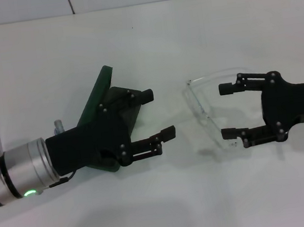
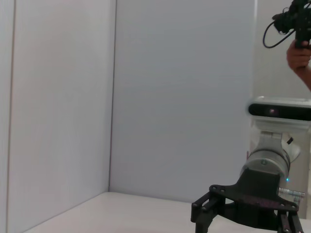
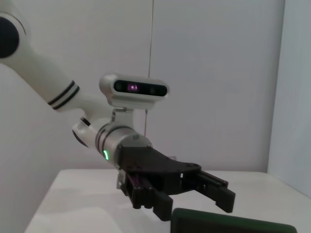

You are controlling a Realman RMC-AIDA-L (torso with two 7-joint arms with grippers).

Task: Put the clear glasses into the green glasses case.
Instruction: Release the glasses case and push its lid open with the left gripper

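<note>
The green glasses case (image 1: 98, 96) lies open at the left of the table, its lid raised at a slant. My left gripper (image 1: 159, 114) hovers over the case's right end, open and holding nothing. The clear glasses (image 1: 199, 106) rest on the table between the two grippers, lens toward the case and arms pointing right. My right gripper (image 1: 226, 111) is open well above the glasses' arm ends, not touching them. In the right wrist view the left gripper (image 3: 197, 204) stands open above an edge of the case (image 3: 233, 224).
The white table (image 1: 163, 201) has pale walls behind it. In the left wrist view a person's hand (image 2: 299, 58) holds a camera at the far side, beyond my right arm's wrist camera (image 2: 279, 110).
</note>
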